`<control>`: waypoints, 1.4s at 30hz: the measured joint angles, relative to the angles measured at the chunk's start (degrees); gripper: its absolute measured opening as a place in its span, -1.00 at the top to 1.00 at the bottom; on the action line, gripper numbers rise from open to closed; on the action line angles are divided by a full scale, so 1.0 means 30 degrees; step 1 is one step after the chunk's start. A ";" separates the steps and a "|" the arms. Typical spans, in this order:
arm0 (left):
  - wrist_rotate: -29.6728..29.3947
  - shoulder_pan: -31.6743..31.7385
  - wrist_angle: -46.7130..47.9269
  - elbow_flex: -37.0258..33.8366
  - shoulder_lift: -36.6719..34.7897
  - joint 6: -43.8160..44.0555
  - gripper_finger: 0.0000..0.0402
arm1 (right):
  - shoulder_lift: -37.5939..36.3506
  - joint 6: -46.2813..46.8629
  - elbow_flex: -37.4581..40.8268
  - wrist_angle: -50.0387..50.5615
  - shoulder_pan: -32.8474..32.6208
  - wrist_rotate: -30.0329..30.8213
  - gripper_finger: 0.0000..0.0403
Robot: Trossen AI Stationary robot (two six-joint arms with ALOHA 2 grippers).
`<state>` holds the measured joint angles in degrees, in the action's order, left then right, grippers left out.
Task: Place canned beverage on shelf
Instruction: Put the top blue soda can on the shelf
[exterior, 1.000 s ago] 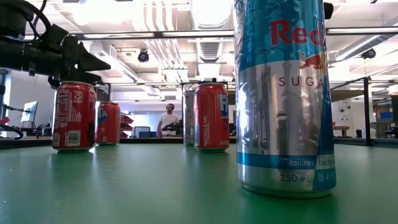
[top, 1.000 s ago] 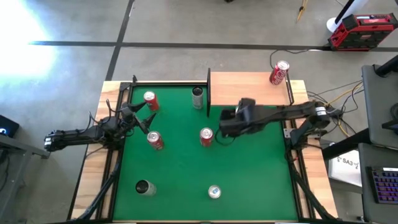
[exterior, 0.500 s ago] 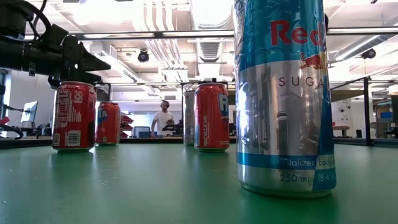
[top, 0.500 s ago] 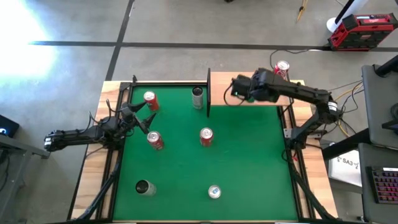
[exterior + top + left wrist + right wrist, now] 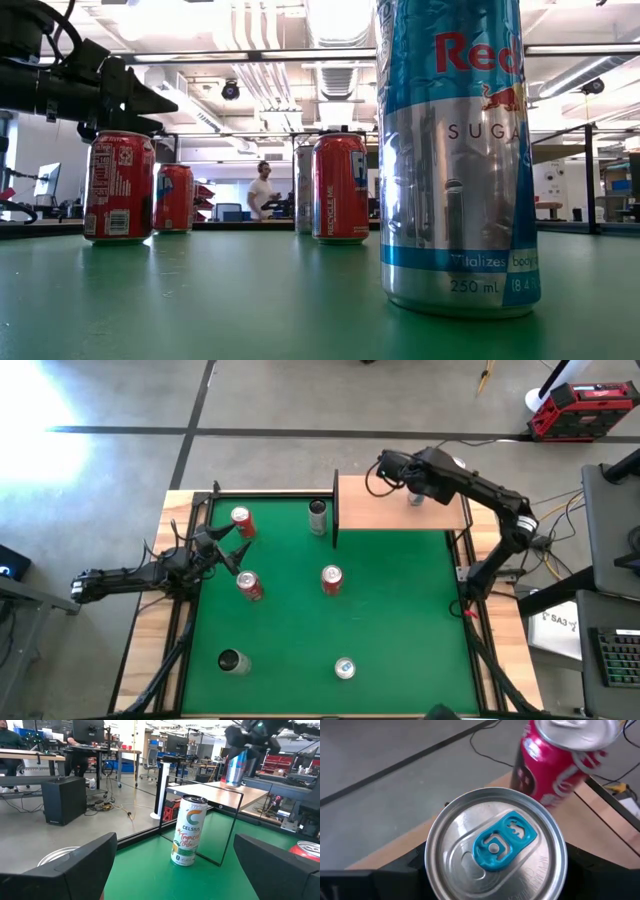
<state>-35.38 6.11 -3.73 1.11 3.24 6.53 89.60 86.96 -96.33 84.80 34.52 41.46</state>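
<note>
— Silver can w/ blue tab (image 5: pixel 495 847) sits in the right gripper (image 5: pixel 415 488), jaws clamped on its sides, over the light-wood shelf (image 5: pixel 385 510) at the bench's far edge. Can't tell if it's touching the board.
— Anything else up there?
— Red can (image 5: pixel 560 762) just beside it.
— Left gripper (image 5: pixel 228 546)?
— Jaws wide, holding nothing, hovering over the green mat (image 5: pixel 400 620) btwn two red cans.

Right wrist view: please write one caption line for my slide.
Right gripper holds a silver can with a blue tab over the shelf, beside a red can.
</note>
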 joint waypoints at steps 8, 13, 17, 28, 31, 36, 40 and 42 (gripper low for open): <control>0.0001 -0.0007 0.0000 0.0007 0.0001 0.0007 -0.92 | 0.0579 -0.1929 0.0000 -0.2227 0.1233 0.0046 -0.21; 0.0001 -0.0007 0.0000 0.0007 0.0001 0.0007 -0.92 | 0.0640 -0.2010 0.0000 -0.2470 0.1861 0.0107 -0.21; -0.0001 0.0000 -0.0003 0.0002 0.0001 0.0007 -0.92 | 0.0640 -0.2025 0.0000 -0.2469 0.2244 0.0115 -0.21; 0.0000 0.0000 0.0000 -0.0001 0.0000 0.0007 -0.92 | 0.0648 -0.2550 0.0000 -0.3091 0.2823 0.0176 -0.21; -0.0003 -0.0002 0.0000 -0.0001 -0.0001 0.0007 -0.92 | 0.0648 -0.2593 0.0000 -0.3307 0.2951 0.0171 -0.21; 0.0001 0.0000 0.0000 0.0003 -0.0007 0.0007 -0.92 | 0.0648 -0.2909 0.0000 -0.3432 0.3015 0.0013 -0.21; 0.0001 0.0000 -0.0003 0.0007 -0.0002 0.0007 -0.92 | 0.0648 -0.3030 0.0000 -0.3455 0.3010 -0.0163 -0.21; 0.0001 0.0000 -0.0002 0.0003 -0.0005 0.0007 -0.92 | 0.0640 -0.3018 0.0000 -0.3455 0.3010 -0.0186 -0.21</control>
<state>-35.38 6.11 -3.73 1.11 3.23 6.55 91.53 77.90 -96.33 74.43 43.55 40.91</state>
